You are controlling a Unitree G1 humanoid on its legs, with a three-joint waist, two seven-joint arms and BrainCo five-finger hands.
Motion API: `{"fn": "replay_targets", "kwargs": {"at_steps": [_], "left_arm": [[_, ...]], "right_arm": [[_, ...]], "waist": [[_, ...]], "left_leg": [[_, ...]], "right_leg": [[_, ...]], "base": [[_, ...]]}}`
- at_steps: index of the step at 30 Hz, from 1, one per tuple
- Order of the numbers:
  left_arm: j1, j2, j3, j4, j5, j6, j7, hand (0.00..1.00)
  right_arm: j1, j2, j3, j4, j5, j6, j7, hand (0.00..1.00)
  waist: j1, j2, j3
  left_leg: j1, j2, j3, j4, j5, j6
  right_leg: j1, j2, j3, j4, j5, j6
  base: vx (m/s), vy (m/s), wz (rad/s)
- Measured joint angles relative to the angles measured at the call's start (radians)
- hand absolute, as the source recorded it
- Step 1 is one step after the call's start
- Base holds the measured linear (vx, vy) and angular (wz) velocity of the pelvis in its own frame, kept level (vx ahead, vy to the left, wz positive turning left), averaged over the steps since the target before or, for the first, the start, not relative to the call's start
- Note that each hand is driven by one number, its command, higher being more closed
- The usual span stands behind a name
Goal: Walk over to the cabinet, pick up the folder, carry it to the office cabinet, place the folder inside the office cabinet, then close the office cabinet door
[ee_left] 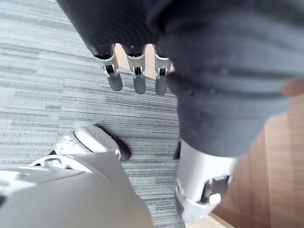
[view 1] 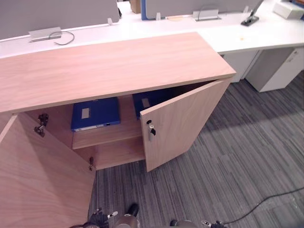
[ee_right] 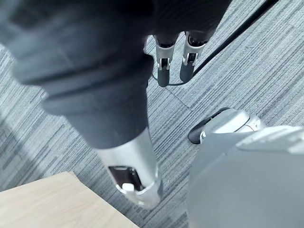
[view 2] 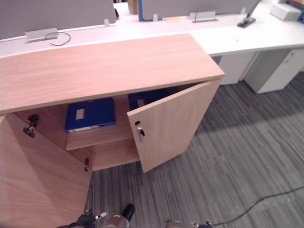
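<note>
Left hand (ee_left: 138, 78) over striped grey carpet (ee_left: 42, 95)

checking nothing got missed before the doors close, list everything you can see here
cabinet: one, light wood, low, in front of the desk
doors: two, light wood, both open, right one half open, left one swung wide
folders: two, blue, flat on the shelf inside the cabinet, one partly behind the right door
lock: one, silver, on the right door's edge
desk: one, white, behind the cabinet
screens: two, grey, upright on the desk
low unit: one, white, under the desk at right
carpet: grey, striped, the floor
left hand: silver fingers straight, empty, over the carpet
right hand: silver fingers straight, empty, over the carpet
</note>
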Motion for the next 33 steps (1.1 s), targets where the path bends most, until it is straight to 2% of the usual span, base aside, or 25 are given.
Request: {"fn": "replay_targets", "kwargs": {"at_steps": [2, 3, 4, 5, 6, 7, 8, 9, 10, 11, 12, 13, 16, 18, 20, 22, 23, 24, 25, 27, 30, 33], "left_arm": [[0.0, -0.012, 0.035, -0.003, -0.024, 0.0, 0.0, 0.0], [0.001, -0.013, 0.047, -0.003, -0.032, 0.0, 0.0, 0.0], [0.008, -0.013, 0.051, -0.004, -0.052, -0.001, -0.004, 0.0], [0.015, -0.015, 0.053, -0.006, -0.069, -0.005, -0.004, 0.0], [0.032, -0.019, 0.048, -0.019, -0.08, -0.008, -0.007, 0.0], [0.04, -0.026, 0.038, -0.021, -0.086, -0.01, -0.008, 0.0], [0.04, -0.024, 0.028, -0.021, -0.085, -0.011, -0.012, 0.0], [0.032, -0.012, 0.005, -0.018, -0.085, -0.012, -0.02, 0.0], [0.028, -0.008, -0.006, -0.018, -0.085, -0.012, -0.021, 0.0], [0.045, 0.003, -0.009, 0.001, -0.083, -0.01, -0.025, 0.0], [0.053, -0.002, -0.01, 0.005, -0.083, -0.008, -0.025, 0.0], [0.07, -0.012, -0.01, 0.013, -0.078, -0.006, -0.027, 0.0], [0.093, -0.004, -0.061, 0.022, -0.056, -0.006, -0.025, 0.0], [0.092, 0.003, -0.08, 0.022, -0.052, -0.007, -0.02, 0.0], [0.089, 0.014, -0.108, 0.022, -0.048, -0.007, -0.014, 0.0], [0.075, 0.022, -0.126, 0.02, -0.047, -0.008, -0.006, 0.0], [0.07, 0.027, -0.134, 0.018, -0.047, -0.009, -0.002, 0.0], [0.063, 0.035, -0.136, 0.018, -0.044, -0.011, 0.0, 0.0], [0.06, 0.039, -0.133, 0.019, -0.039, -0.011, 0.003, 0.0], [0.06, 0.04, -0.119, 0.02, -0.026, -0.012, 0.005, 0.0], [0.074, 0.033, -0.087, 0.039, -0.012, -0.011, 0.006, 0.0], [0.071, 0.036, -0.068, 0.065, -0.007, -0.011, 0.006, 0.0]], "right_arm": [[0.014, 0.014, -0.016, -0.02, 0.005, -0.006, 0.0, 0.0], [0.017, 0.016, -0.025, -0.021, 0.004, -0.007, 0.001, 0.0], [0.019, 0.017, -0.026, -0.023, 0.003, -0.007, 0.002, 0.0], [0.018, 0.017, -0.026, -0.026, 0.002, -0.007, 0.003, 0.0], [0.012, 0.017, -0.026, -0.031, 0.003, -0.008, 0.003, 0.0], [0.007, 0.015, -0.035, -0.052, 0.005, -0.01, 0.004, 0.0], [-0.002, 0.016, -0.045, -0.058, 0.007, -0.012, 0.005, 0.0], [-0.016, 0.027, -0.075, -0.045, 0.023, -0.01, 0.009, 0.0], [-0.02, 0.03, -0.081, -0.036, 0.033, -0.01, 0.009, 0.0], [-0.031, 0.046, -0.125, -0.02, 0.045, -0.021, 0.013, 0.0], [-0.031, 0.043, -0.134, -0.021, 0.045, -0.021, 0.015, 0.0], [-0.032, 0.041, -0.153, -0.012, 0.05, -0.016, 0.016, 0.0], [-0.046, 0.036, -0.146, -0.012, 0.074, -0.019, 0.021, 0.0], [-0.061, 0.039, -0.129, -0.005, 0.076, -0.018, 0.021, 0.0], [-0.065, 0.039, -0.089, -0.006, 0.074, -0.018, 0.019, 0.0], [-0.064, 0.035, -0.036, -0.024, 0.073, -0.018, 0.014, 0.0], [-0.061, 0.036, -0.021, -0.03, 0.073, -0.019, 0.011, 0.0], [-0.052, 0.041, -0.013, -0.032, 0.073, -0.02, 0.01, 0.0], [-0.049, 0.049, -0.012, -0.033, 0.073, -0.02, 0.01, 0.0], [-0.05, 0.052, -0.014, -0.026, 0.073, -0.02, 0.01, 0.0], [-0.054, 0.052, -0.025, 0.002, 0.073, -0.02, 0.011, 0.0], [-0.058, 0.046, -0.036, 0.035, 0.048, -0.018, 0.012, 0.0]], "waist": [[-0.004, 0.0, 0.002], [-0.004, 0.001, 0.007], [-0.004, 0.001, 0.009], [0.001, 0.0, 0.009], [0.006, 0.003, 0.008], [0.001, 0.031, 0.007], [0.0, 0.04, 0.013], [-0.001, 0.03, 0.014], [-0.003, 0.022, 0.011], [-0.013, 0.003, 0.001], [-0.013, 0.015, 0.0], [-0.018, 0.037, -0.006], [-0.015, 0.024, -0.018], [-0.013, 0.019, -0.016], [-0.013, 0.013, -0.013], [-0.017, 0.012, -0.011], [-0.017, 0.012, -0.009], [-0.022, 0.004, -0.008], [-0.019, -0.009, -0.015], [-0.012, -0.017, -0.021], [0.003, -0.024, -0.06], [-0.005, -0.034, -0.064]], "left_leg": [[-0.068, 0.018, 0.151, 0.105, -0.029, 0.043], [-0.115, 0.063, 0.283, 0.186, -0.056, 0.085], [-0.155, 0.118, 0.42, 0.286, -0.08, 0.099], [-0.17, 0.143, 0.487, 0.356, -0.095, 0.107], [-0.174, 0.177, 0.606, 0.473, -0.151, 0.102], [-0.178, 0.189, 0.67, 0.481, -0.189, 0.095], [-0.181, 0.167, 0.667, 0.457, -0.201, 0.104], [-0.175, 0.092, 0.626, 0.353, -0.169, 0.128], [-0.152, 0.056, 0.621, 0.268, -0.141, 0.125], [-0.113, 0.054, 0.702, 0.316, -0.195, 0.129], [-0.108, 0.07, 0.697, 0.319, -0.199, 0.12], [-0.082, 0.067, 0.682, 0.287, -0.194, 0.111], [-0.032, -0.04, 0.665, 0.084, -0.091, 0.139], [-0.027, -0.067, 0.656, 0.04, -0.07, 0.154], [-0.03, -0.078, 0.638, 0.037, -0.068, 0.16], [-0.021, -0.071, 0.596, 0.051, -0.064, 0.163], [-0.01, -0.072, 0.581, 0.052, -0.062, 0.165], [-0.006, -0.073, 0.551, 0.057, -0.064, 0.163], [-0.006, -0.076, 0.523, 0.057, -0.064, 0.16], [-0.003, -0.082, 0.492, 0.052, -0.058, 0.154], [0.005, -0.089, 0.463, -0.022, -0.012, 0.135], [0.029, -0.092, 0.415, -0.139, 0.068, 0.118]], "right_leg": [[0.006, 0.001, -0.06, 0.006, -0.003, -0.01], [0.011, 0.0, -0.102, 0.009, -0.009, -0.02], [0.019, -0.011, -0.144, 0.015, -0.015, -0.027], [0.02, -0.022, -0.158, 0.021, -0.017, -0.027], [0.02, -0.044, -0.178, 0.035, -0.023, -0.019], [0.019, -0.047, -0.208, 0.063, -0.039, 0.001], [0.006, -0.056, -0.219, 0.073, -0.06, 0.015], [-0.002, -0.073, -0.223, 0.068, -0.068, 0.013], [0.0, -0.073, -0.222, 0.039, -0.068, 0.008], [0.033, -0.095, -0.226, -0.038, -0.018, -0.028], [0.039, -0.089, -0.232, -0.037, -0.02, -0.018], [0.061, -0.094, -0.251, -0.035, -0.026, 0.0], [0.044, -0.153, -0.253, -0.071, 0.0, 0.002], [0.029, -0.172, -0.262, -0.054, 0.003, 0.009], [0.011, -0.187, -0.281, 0.009, -0.007, 0.024], [-0.061, -0.189, -0.258, 0.216, -0.01, 0.029], [-0.086, -0.187, -0.228, 0.268, -0.018, 0.029], [-0.1, -0.163, -0.136, 0.32, -0.035, 0.028], [-0.102, -0.138, -0.069, 0.319, -0.039, 0.032], [-0.095, -0.127, -0.043, 0.261, -0.039, 0.032], [-0.012, -0.12, -0.063, 0.065, -0.033, 0.025], [0.038, -0.111, -0.103, -0.046, -0.031, 0.024]], "base": [[-0.07, -0.113, 0.83], [-0.07, -0.029, 0.98], [-0.06, 0.007, 0.94], [0.0, 0.096, 0.81], [0.03, 0.181, 0.81], [0.04, 0.194, 0.91], [0.01, 0.212, 1.27], [-0.02, 0.129, 1.2], [-0.1, 0.058, 1.7], [-0.08, -0.038, 1.15], [-0.08, -0.026, 1.12], [0.01, 0.1, 0.41], [0.04, 0.124, 0.43], [0.02, 0.048, 0.27], [0.06, 0.032, 0.26], [0.07, 0.03, 0.46], [0.09, 0.009, 0.71], [0.08, -0.019, 0.83], [0.09, -0.058, 0.78], [0.08, -0.098, 0.6], [0.08, -0.145, 0.24], [0.06, -0.194, 0.37]]}}
